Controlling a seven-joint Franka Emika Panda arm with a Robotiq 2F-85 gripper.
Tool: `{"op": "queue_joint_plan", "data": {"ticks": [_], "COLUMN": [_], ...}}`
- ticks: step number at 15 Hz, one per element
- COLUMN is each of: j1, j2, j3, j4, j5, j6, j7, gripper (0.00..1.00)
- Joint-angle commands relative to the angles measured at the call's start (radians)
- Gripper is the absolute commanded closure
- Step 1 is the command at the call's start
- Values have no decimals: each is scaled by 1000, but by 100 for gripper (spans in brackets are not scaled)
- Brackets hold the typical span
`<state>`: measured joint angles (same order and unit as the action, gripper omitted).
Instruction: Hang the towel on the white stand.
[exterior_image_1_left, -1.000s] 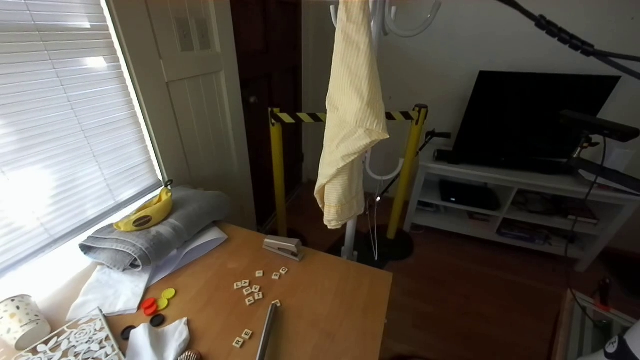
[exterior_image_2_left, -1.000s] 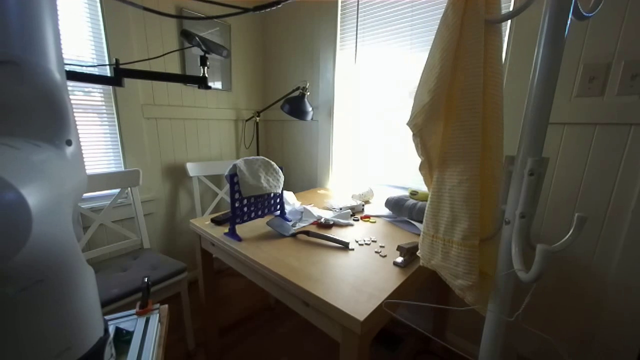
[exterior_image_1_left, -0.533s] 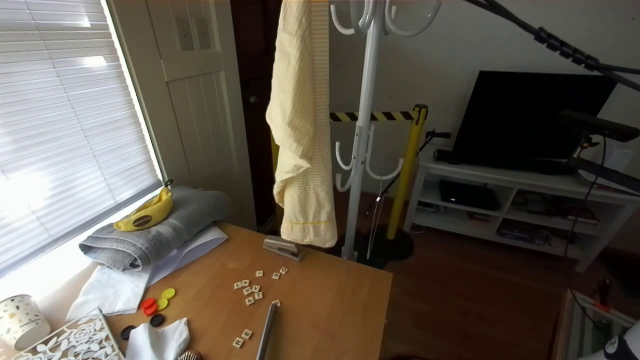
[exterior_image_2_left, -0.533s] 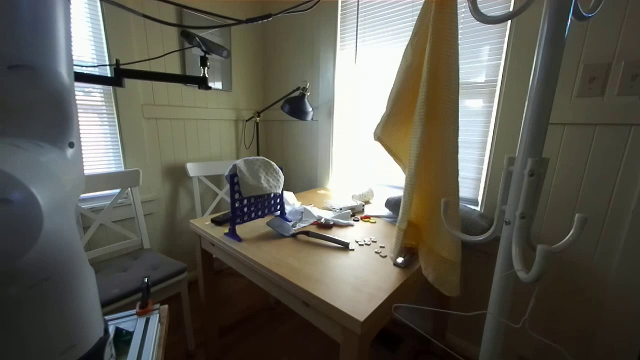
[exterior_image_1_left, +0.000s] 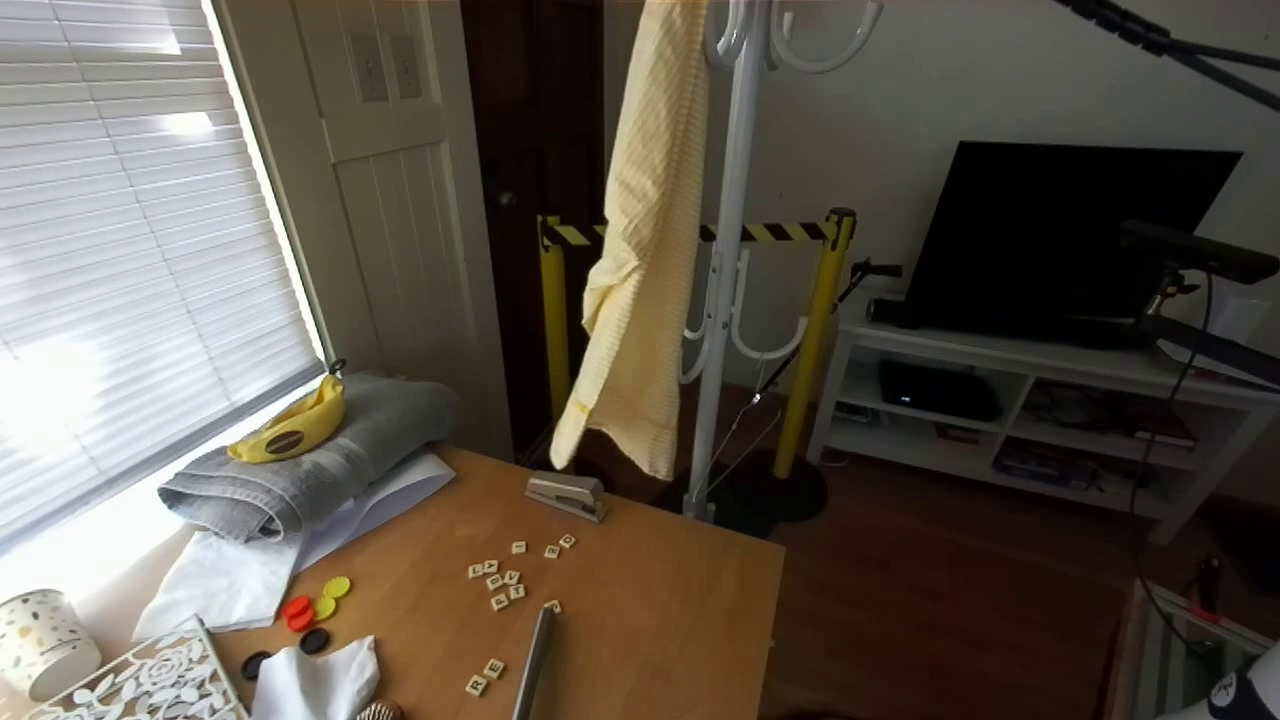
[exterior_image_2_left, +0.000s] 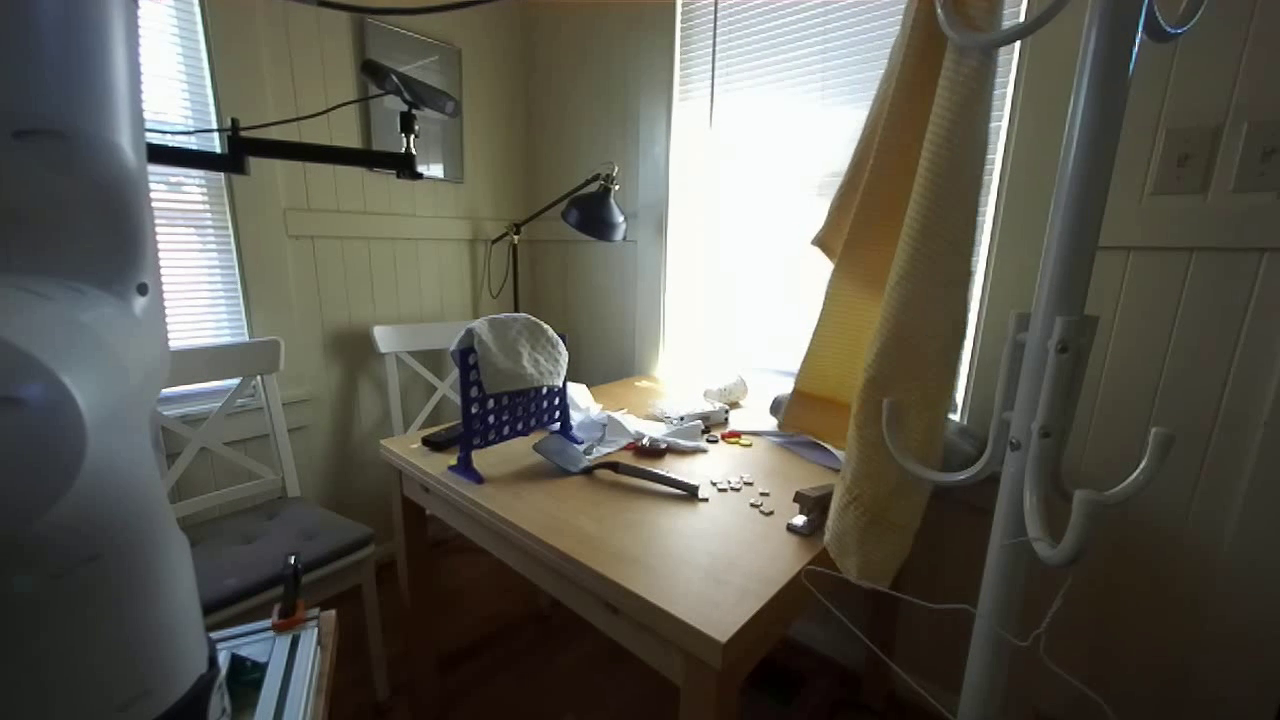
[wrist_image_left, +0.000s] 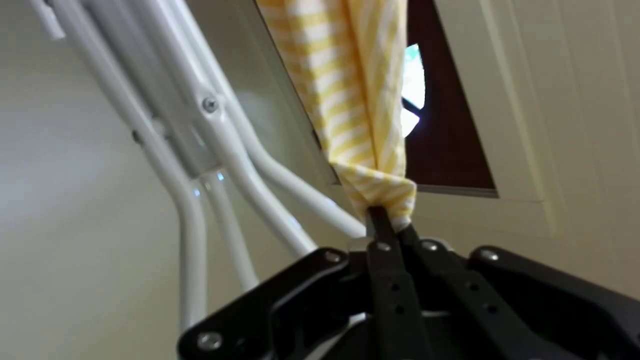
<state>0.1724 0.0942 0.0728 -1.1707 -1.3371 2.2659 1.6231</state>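
Where exterior views stop short, the end effector (wrist_image_left: 392, 223) pinches the towel (wrist_image_left: 342, 105).

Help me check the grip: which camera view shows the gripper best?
The wrist view: it shows the gripper close up, shut on the towel. Both exterior views show none of it, just the towel hanging from beyond the top edge.

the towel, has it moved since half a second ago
Yes: in an exterior view, most of the towel has shifted right, nearer the white stand.
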Motion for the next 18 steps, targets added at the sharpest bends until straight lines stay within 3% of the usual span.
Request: {"op": "queue_joint_plan", "data": {"ticks": [1, 4, 7, 9, 11, 15, 16, 18], "j1": [24, 54, 98, 126, 119, 117, 75, 47], "j2": [-18, -19, -44, -71, -168, -305, -340, -409], "j3": [-5, 10, 37, 68, 69, 60, 83, 60], "j4": [-10, -31, -86, -136, -259, -443, -482, -577], "j5": [-170, -318, -405, -359, -320, -322, -297, -227], "j6": [-155, -322, -456, -460, -428, -484, -518, -549], "j7": [156, 229, 201, 153, 187, 325, 352, 402], "gripper": [99, 99, 99, 99, 99, 99, 99, 99]}}
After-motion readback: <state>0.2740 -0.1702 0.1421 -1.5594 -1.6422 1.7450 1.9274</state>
